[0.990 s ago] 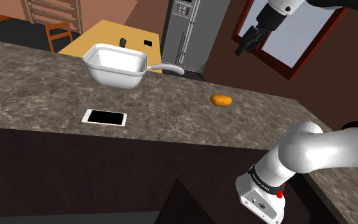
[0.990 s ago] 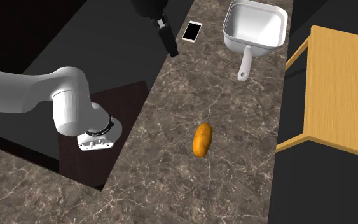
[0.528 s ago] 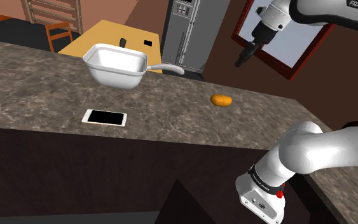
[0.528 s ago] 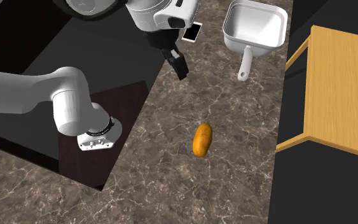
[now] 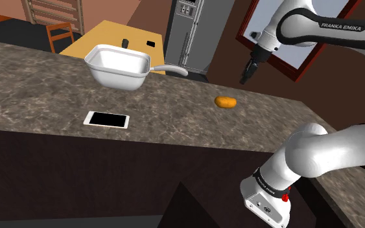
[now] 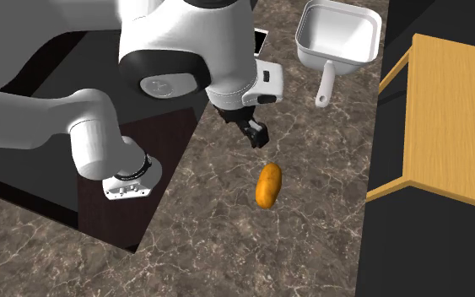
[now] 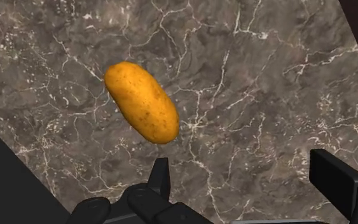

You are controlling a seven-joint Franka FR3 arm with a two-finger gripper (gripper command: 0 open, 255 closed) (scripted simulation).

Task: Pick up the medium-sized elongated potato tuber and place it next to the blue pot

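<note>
An orange-brown elongated potato lies on the dark marbled counter. My black gripper hangs above the counter, a little off to the side of the potato, not touching it. Its fingers stand wide apart with nothing between them, so it is open. The pot is drawn white, with a long handle, and stands farther along the counter, well away from the potato.
A white-framed phone with a black screen lies near the counter's front edge, partly hidden by the arm in the second exterior view. A yellow wooden table stands beyond the counter. The arm's stand sits beside the counter.
The arm has swung over and lowered; the gripper has come down from high above the counter to just beside the potato. The potato, pot and phone have not moved.
</note>
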